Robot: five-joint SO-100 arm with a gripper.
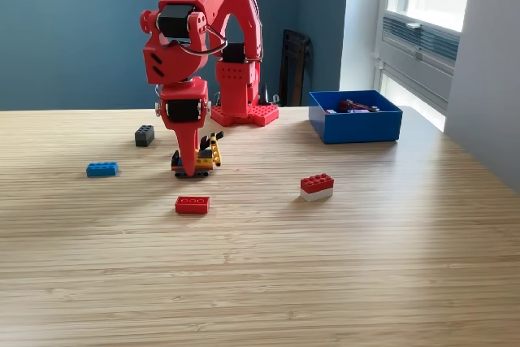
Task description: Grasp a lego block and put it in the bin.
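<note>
My red gripper (pixel 197 162) points straight down onto a yellow and black lego block (pixel 205 163) on the table, left of centre in the exterior view. Its red finger (pixel 188 152) reaches the tabletop in front of the block and hides part of it. How the jaws stand against the block is unclear. The blue bin (pixel 355 126) stands at the back right, apart from the arm, with a few dark pieces inside.
Loose blocks lie around the gripper: a black one (pixel 145 135) and a blue one (pixel 102 169) to the left, a red one (pixel 192 204) in front, a red-on-white one (pixel 317 187) to the right. The arm's red base (pixel 244 113) stands behind.
</note>
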